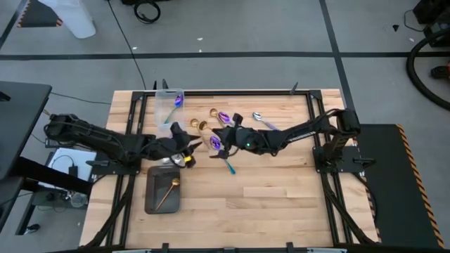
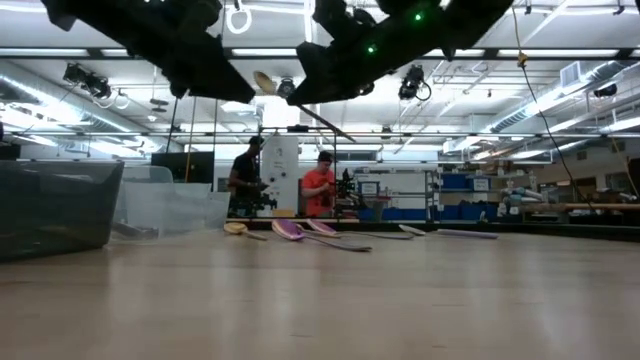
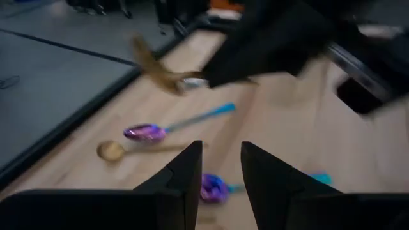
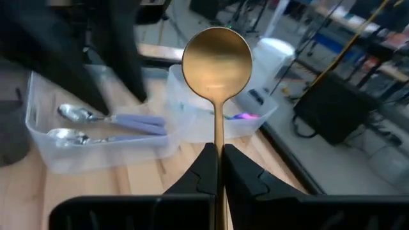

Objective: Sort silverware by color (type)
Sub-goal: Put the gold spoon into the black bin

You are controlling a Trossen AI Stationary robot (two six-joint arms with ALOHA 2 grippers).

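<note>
While both arms meet over the middle of the wooden table (image 1: 281, 190), the right gripper (image 4: 219, 167) has its fingers pinched tight on the handle of a gold spoon (image 4: 216, 64), bowl standing upright above the fingertips. Left gripper (image 3: 218, 167) hovers just beside it with its fingers partly apart and nothing between them.

Going by a clock face laid on the overhead view:
- dark grey tray (image 1: 150, 198) at 7 o'clock, one gold spoon (image 1: 169, 191) lying in it
- clear bin (image 1: 169, 105) at 11 o'clock, a purple spoon (image 1: 177, 102) inside. Right wrist view shows a second clear bin (image 4: 45, 128) with two silver spoons (image 4: 96, 121) in it
- loose spoons on the wood from 12 to 1 o'clock: gold pair (image 1: 204, 121), purple one (image 1: 223, 116), silver one (image 1: 261, 120)
- a purple spoon with teal handle (image 1: 219, 149) near centre, right under the grippers
- left wrist view shows a purple spoon (image 3: 146, 132) and a gold spoon (image 3: 111, 151) lying side by side on the table below

Two people (image 2: 318, 186) stand in the room far behind the table
</note>
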